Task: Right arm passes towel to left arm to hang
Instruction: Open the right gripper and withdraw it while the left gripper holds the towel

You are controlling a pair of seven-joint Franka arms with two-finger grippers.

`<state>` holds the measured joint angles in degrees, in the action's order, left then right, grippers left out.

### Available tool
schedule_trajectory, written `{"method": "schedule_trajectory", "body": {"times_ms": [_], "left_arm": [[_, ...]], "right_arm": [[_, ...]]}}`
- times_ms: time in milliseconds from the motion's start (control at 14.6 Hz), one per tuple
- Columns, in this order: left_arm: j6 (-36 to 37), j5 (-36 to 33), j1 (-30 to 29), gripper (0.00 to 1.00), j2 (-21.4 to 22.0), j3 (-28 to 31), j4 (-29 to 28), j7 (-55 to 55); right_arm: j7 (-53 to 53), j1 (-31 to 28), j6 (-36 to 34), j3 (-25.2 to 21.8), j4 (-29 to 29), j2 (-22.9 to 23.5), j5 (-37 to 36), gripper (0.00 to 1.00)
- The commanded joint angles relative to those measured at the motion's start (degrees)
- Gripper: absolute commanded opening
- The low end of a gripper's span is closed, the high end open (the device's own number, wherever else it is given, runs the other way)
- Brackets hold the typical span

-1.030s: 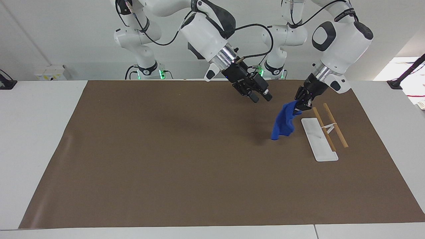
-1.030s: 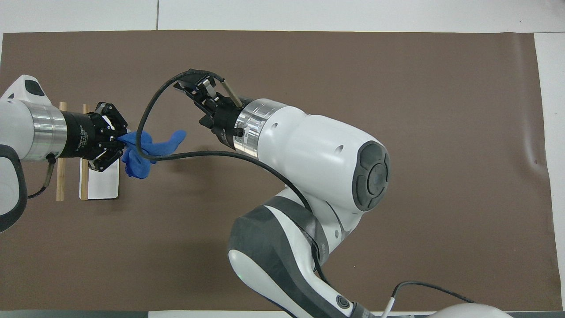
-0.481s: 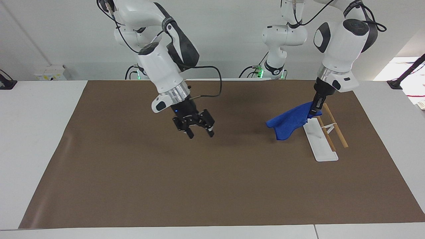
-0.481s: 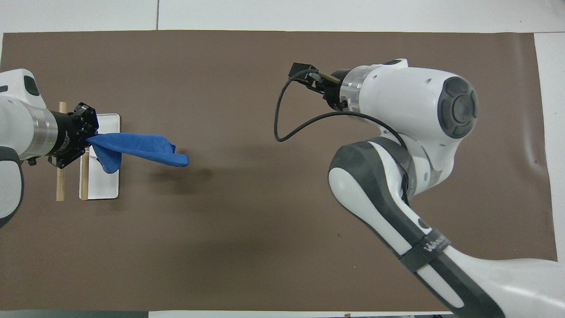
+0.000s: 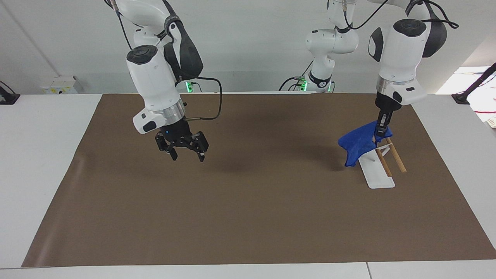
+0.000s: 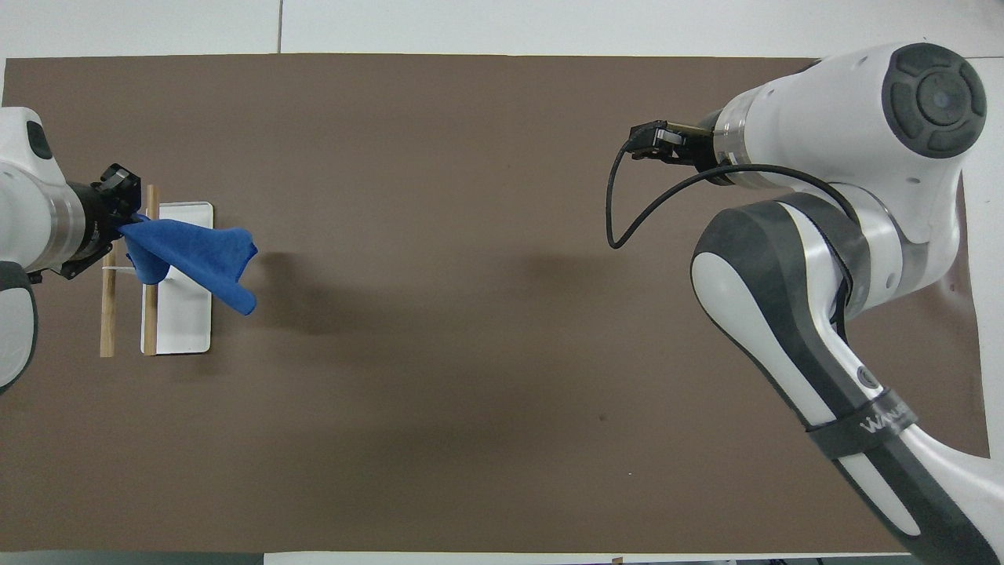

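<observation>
The left arm's gripper (image 5: 381,131) points down and is shut on one corner of the blue towel (image 5: 359,145). It holds the towel in the air over the rack. The towel (image 6: 196,255) droops beside the gripper (image 6: 118,213) and covers part of the rack's white base (image 6: 184,333). I cannot tell whether the cloth touches the rods. The right arm's gripper (image 5: 187,156) is open and empty. It hangs over bare mat toward the right arm's end of the table.
The rack has a white base (image 5: 375,172) and two wooden rods (image 5: 396,155) lying side by side, at the left arm's end of the brown mat (image 5: 248,217). The right arm's big white link (image 6: 847,149) covers part of the overhead view.
The right arm has swung away from the towel toward its own end, gripper open and empty. The left gripper has turned downward and carried the towel over the rack.
</observation>
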<state>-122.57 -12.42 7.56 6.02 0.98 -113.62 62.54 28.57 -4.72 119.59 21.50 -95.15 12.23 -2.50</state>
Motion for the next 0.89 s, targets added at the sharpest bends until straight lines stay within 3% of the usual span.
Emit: {"method": "schedule_trajectory", "body": {"times_ms": [0, 137, 412, 755, 824], "left_arm": [[-5.04, -1.03, -2.19, 0.00, -1.36, -0.10, 0.94, -4.26], [-6.28, -1.03, -4.47, 0.00, -1.45, -0.10, 0.68, -8.21], [-11.63, -0.94, -8.34, 0.00, -2.24, -0.10, 0.50, -12.97], [-12.96, -0.94, -9.84, 0.00, -2.15, -0.10, -0.81, -15.86], [-13.05, -0.94, -10.54, 0.00, -2.15, -0.10, -1.08, -17.00]], "right_arm": [[-4.30, -1.52, -9.69, -0.22, 3.12, -0.37, -2.42, 1.00], [-8.77, -2.39, -13.93, -1.63, 3.39, -2.11, -3.04, 1.00], [-11.87, 1.28, -20.34, -9.53, 3.30, -6.95, -2.87, 1.00], [-18.45, 7.17, -28.43, -20.51, 2.87, -12.83, -2.08, 1.00], [-18.72, 7.27, -29.23, -20.97, 2.86, -13.46, -2.16, 1.00]]}}
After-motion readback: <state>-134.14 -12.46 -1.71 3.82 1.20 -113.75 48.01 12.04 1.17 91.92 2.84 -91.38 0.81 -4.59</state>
